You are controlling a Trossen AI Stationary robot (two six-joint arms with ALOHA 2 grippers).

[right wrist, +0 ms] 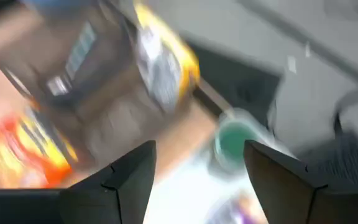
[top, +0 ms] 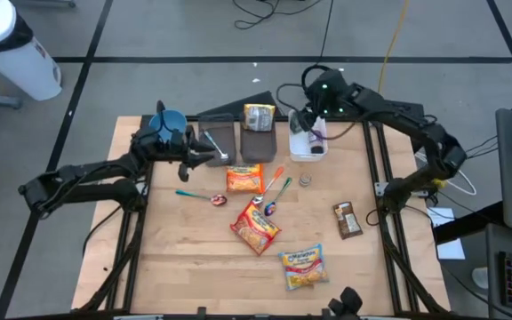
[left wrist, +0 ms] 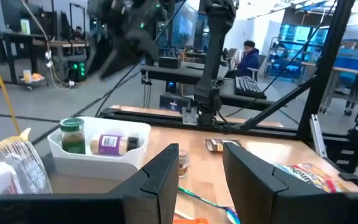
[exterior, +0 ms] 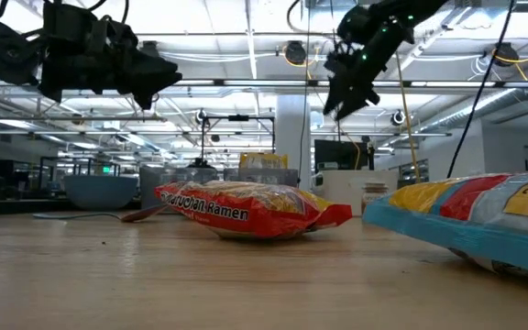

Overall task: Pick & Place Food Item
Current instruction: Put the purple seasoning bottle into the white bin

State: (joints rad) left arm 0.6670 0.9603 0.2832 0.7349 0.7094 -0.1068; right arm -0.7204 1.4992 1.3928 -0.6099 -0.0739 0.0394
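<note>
High view: right gripper [top: 310, 120] hovers over the white tray [top: 308, 153] at the bench's far edge, fingers spread wide, nothing between them. Left gripper [top: 204, 153] sits near the far-left corner beside the blue bowl [top: 169, 120], fingers [left wrist: 166, 174] narrowly parted, empty. Red ramen pack [top: 255, 228] lies mid-bench; blue-and-yellow ramen pack [top: 303, 265] lies near the front edge.

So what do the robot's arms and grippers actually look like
Both arms are black and jointed, with cables along them. The left gripper has two flat, dark, angular fingers; the right gripper looks the same. Small green lights glow near the right arm's wrist.
</note>
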